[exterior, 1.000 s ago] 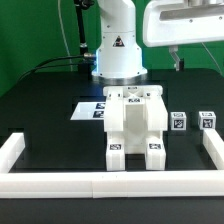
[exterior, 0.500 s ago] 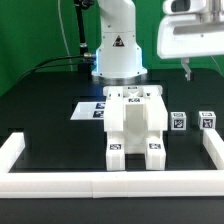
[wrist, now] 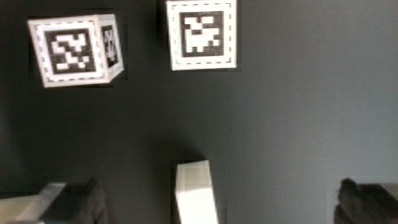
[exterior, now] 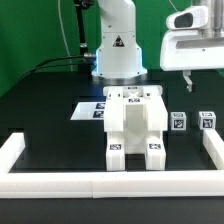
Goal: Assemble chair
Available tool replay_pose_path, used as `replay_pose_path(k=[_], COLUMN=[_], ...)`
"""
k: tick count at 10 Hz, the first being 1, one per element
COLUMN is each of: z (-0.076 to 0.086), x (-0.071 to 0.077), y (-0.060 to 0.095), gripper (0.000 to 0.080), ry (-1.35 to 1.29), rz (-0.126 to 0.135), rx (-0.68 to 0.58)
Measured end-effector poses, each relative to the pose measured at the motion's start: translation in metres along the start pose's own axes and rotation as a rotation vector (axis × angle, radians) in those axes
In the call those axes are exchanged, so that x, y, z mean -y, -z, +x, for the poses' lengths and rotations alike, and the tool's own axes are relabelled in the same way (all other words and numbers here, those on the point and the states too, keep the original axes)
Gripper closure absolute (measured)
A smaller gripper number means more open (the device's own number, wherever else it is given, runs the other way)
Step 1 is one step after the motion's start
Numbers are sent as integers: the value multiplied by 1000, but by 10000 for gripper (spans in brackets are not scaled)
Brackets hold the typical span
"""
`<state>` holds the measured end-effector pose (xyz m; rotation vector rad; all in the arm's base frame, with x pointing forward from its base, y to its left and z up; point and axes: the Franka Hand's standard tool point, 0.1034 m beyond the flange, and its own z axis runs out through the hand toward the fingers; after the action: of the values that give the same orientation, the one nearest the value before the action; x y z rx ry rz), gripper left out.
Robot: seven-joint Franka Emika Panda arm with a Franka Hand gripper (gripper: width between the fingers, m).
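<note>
The gripper is hanging in the air with its fingers spread wide, gripping nothing. The partly built chair is standing mid-table. On the exterior view's right of it, two cubes are sitting apart, below the gripper.

One chair assembly, two cubes, one marker board.
</note>
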<state>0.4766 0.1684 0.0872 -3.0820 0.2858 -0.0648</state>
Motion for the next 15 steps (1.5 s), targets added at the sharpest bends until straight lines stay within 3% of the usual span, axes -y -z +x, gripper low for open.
replay_pose_path(k=[2, 5, 9, 15], z=[-17, -23, -24, -34], x=[4, 11, 10, 7], y=[-18, -34, -36, -59], gripper=[151, 151, 151, 151], ry=[-110, -152, -155, -158], rz=[-10, -13, -14, -24], rx=[13, 6, 8, 3])
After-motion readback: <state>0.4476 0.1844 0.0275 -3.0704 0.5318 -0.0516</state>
